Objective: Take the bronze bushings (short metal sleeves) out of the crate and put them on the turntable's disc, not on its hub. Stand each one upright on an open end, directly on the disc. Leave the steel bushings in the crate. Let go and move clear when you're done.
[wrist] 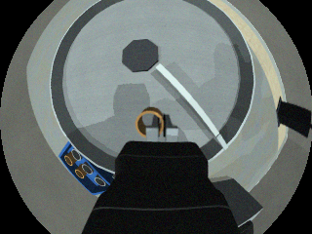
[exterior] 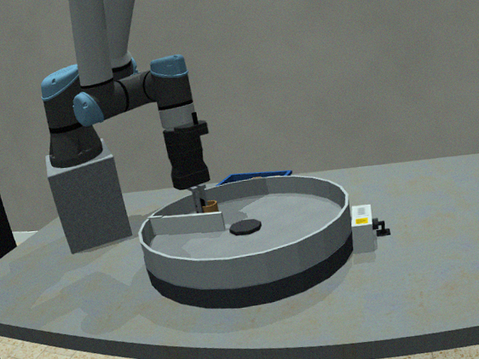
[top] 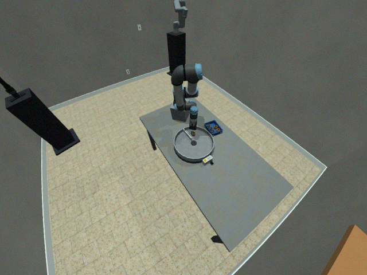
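Writing on the yellow-labelled box (exterior: 362, 221) stays unreadable.

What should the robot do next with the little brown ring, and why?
Probably open the jaws and let go. The bronze bushing looks upright on the disc, away from the dark hub, with the jaws pinching its wall. It seems placed, so releasing comes before lifting away.

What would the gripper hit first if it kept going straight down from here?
The disc, most likely. The gripper points straight down, pinching the wall of the upright bronze bushing, whose base looks at or just above the disc; the exact gap is unclear.
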Robot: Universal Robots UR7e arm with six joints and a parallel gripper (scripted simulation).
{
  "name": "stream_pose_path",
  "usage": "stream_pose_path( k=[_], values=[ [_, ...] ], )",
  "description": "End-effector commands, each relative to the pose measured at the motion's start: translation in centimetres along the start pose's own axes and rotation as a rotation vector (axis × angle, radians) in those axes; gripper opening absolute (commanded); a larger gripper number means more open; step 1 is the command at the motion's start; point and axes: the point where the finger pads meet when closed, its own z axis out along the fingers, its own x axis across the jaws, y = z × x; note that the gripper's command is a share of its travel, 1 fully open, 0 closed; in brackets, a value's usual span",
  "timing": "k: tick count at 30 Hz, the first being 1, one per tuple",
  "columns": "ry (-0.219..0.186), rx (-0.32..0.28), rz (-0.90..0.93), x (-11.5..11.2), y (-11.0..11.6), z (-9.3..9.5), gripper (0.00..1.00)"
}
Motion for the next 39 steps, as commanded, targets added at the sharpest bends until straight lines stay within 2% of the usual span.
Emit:
stream_pose_path(
  k=[1, 9, 10, 39],
  values=[
    [0.000, 0.001, 0.000, -0.01, -0.03, -0.03, 0.00],
    [0.000, 0.001, 0.000, -0.01, -0.03, -0.03, 0.00],
    [0.000, 0.001, 0.000, -0.01, -0.03, -0.03, 0.38],
    [0.000, 0.001, 0.000, -0.01, -0.03, -0.03, 0.38]
  ],
)
